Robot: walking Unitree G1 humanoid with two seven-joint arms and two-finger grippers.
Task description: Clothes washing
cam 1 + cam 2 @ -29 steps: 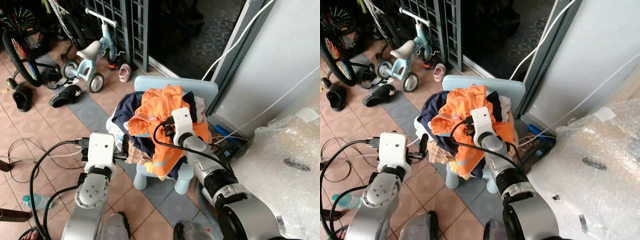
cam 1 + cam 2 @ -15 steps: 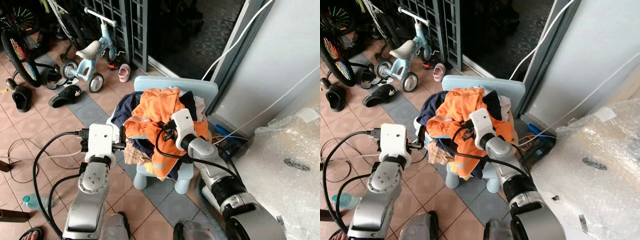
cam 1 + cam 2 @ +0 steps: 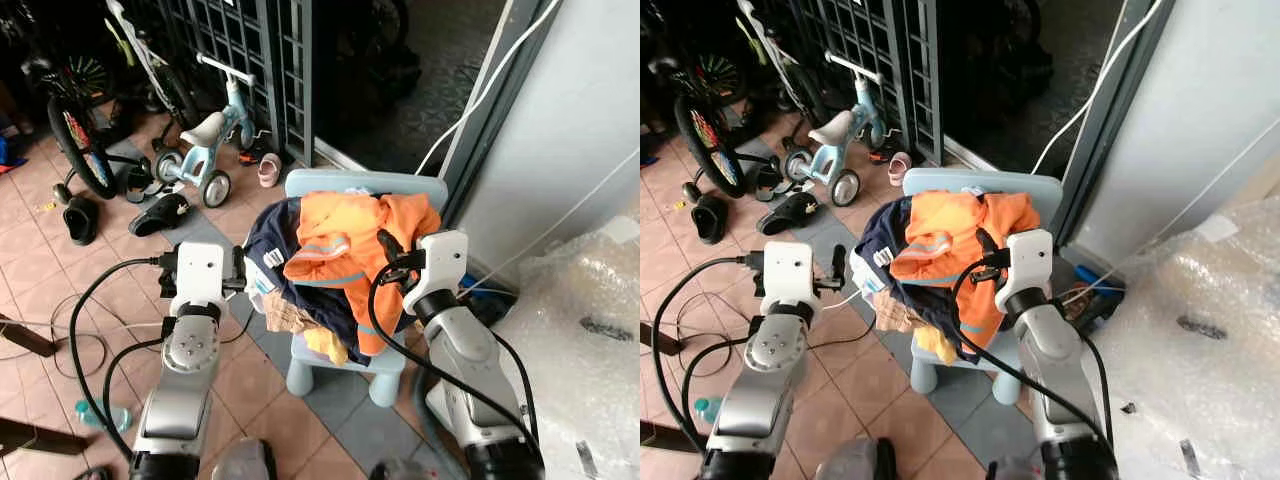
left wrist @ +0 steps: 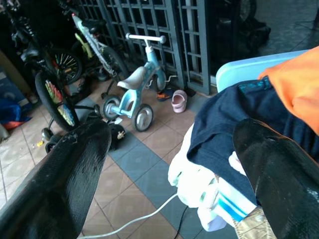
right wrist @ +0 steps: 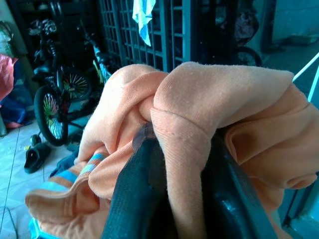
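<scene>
**A:** ok so what's being looked at, biggest stuff first?

**B:** a tiled floor (image 3: 60,270) is being shown out front, with a dark metal grille (image 3: 250,45) being seen behind it and a pale wall (image 3: 590,110) on the robot's right; a heap of bubble wrap (image 3: 590,330) is being seen low on that side. A bicycle (image 3: 85,140) is being leaned near the grille on the robot's left; a light-blue kids' trike (image 3: 212,140) is being parked just beside it, with dark sandals (image 3: 158,213) and a small pink shoe (image 3: 268,170) being left on the tiles around it.

**A:** and the laundry?

**B:** it's all being piled on a pale blue plastic chair (image 3: 340,340) in the middle; a navy garment (image 3: 275,235) is being draped over the side nearer the left arm, and an orange garment (image 3: 335,240) with grey stripes is being laid on top, hanging down the front edge.

**A:** grippers?

**B:** the right gripper (image 5: 172,174) is being clamped on a fold of the orange garment, cloth being pinched between both black fingers (image 5: 139,189) in the right wrist view; it's being held at the chair's right side, up by the pile. The left gripper (image 4: 169,149) is being held wide apart, nothing in it, just beside the navy garment at the pile's left edge; a white cable (image 4: 134,219) is being trailed across the tiles under it.
</scene>
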